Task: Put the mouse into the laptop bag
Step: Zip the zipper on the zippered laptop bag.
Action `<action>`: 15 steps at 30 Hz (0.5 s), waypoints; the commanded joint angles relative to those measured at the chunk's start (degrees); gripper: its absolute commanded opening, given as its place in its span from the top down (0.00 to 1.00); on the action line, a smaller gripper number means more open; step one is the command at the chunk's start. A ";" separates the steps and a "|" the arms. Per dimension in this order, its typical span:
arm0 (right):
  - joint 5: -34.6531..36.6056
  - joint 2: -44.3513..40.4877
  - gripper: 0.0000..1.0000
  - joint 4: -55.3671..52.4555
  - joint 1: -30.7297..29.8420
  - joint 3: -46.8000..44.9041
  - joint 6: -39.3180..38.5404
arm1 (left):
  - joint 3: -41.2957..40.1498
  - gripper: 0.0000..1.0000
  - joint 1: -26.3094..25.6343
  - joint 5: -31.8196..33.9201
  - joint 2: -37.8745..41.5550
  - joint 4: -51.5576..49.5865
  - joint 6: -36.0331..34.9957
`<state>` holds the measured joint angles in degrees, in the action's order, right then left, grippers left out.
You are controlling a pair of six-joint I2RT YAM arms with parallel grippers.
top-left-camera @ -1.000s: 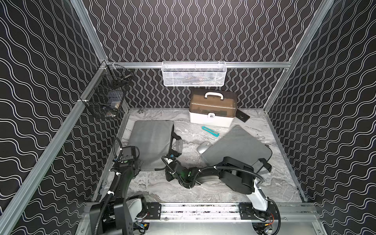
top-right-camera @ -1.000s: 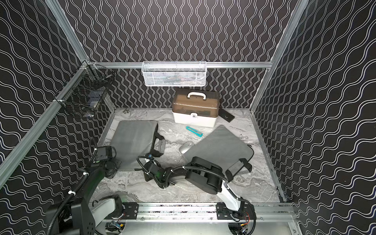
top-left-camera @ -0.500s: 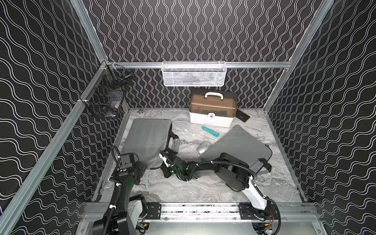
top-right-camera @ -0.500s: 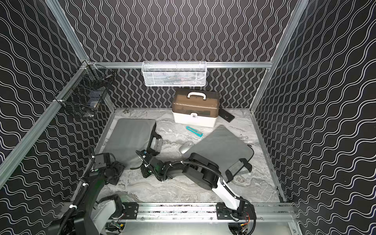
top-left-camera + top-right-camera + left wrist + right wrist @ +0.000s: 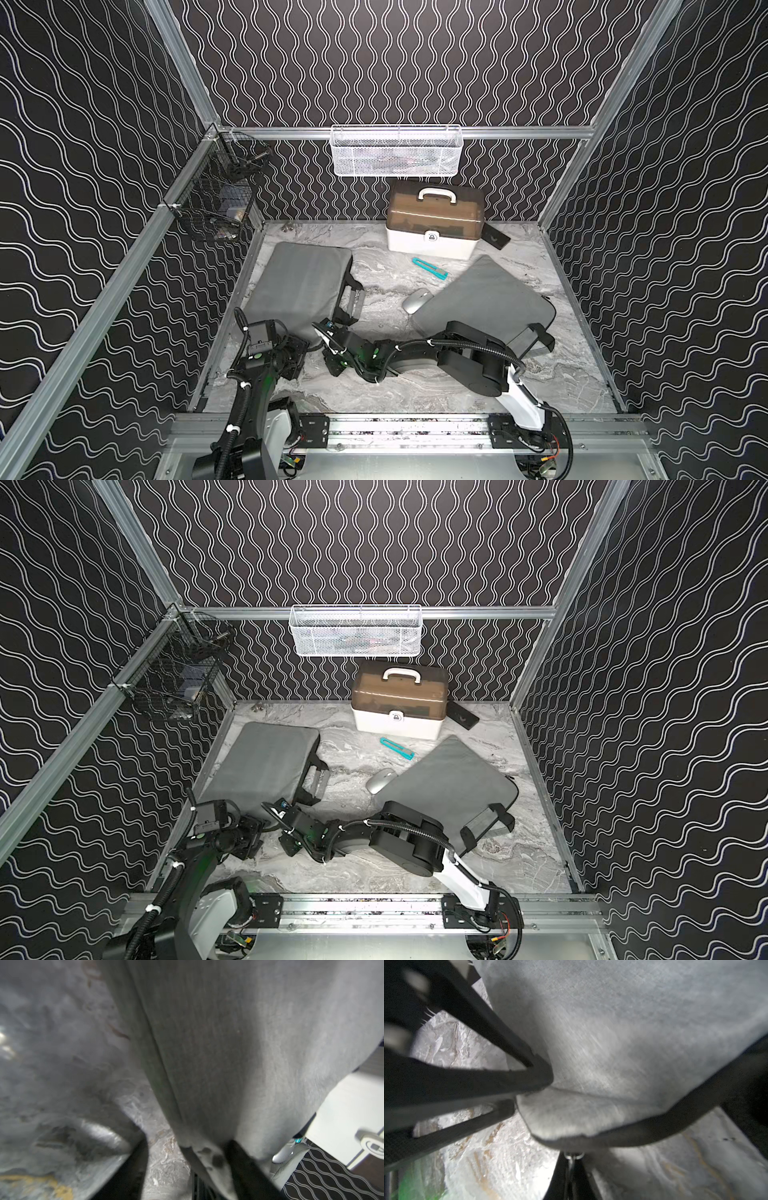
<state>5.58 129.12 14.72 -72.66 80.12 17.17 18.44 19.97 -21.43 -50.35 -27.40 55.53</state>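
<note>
Now two grey laptop bags lie flat on the marble desk (image 5: 415,395): the left bag (image 5: 299,282) near the left wall and the right bag (image 5: 486,301) at an angle beside it. One silver mouse (image 5: 417,300) sits on the desk between them, outside both, just beside the right bag's edge. Both grippers are at the left bag's near corner. The right gripper (image 5: 572,1159) is closed tight on one small metal zipper pull (image 5: 572,1155) at that bag's dark-trimmed edge. The left gripper (image 5: 187,1142) is partly spread, its two fingers (image 5: 137,1167) on either side of the blurred fabric corner, with bare desk showing between one finger and the cloth. Behind stand one toolbox (image 5: 434,224) with a brown lid and white handle, one teal utility knife (image 5: 430,268) on the desk in front of it, and one flat black object (image 5: 494,240) at its side. One white mesh basket (image 5: 397,151) hangs on the back rail, and one black wire basket hangs on the left rail
</note>
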 commanded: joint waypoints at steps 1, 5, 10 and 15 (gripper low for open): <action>0.14 0.58 1.00 -6.25 -0.76 0.49 -1.75 | 1.16 0.74 0.07 0.95 -0.57 -1.68 -1.37; 0.54 0.13 1.00 -5.56 -0.92 -1.30 -2.87 | 3.03 1.00 0.10 2.87 -0.42 -4.64 -3.19; 3.99 -1.36 1.00 -9.80 2.08 -1.72 -1.77 | 5.18 1.00 0.12 7.74 2.16 -10.32 -5.71; 4.96 -1.94 1.00 -17.03 8.30 -0.53 2.23 | 5.89 1.00 0.12 11.37 6.40 -13.97 -7.52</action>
<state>5.43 127.28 10.55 -67.11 79.35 15.97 24.03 19.90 -17.19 -45.43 -36.38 50.87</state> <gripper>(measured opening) 0.059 0.079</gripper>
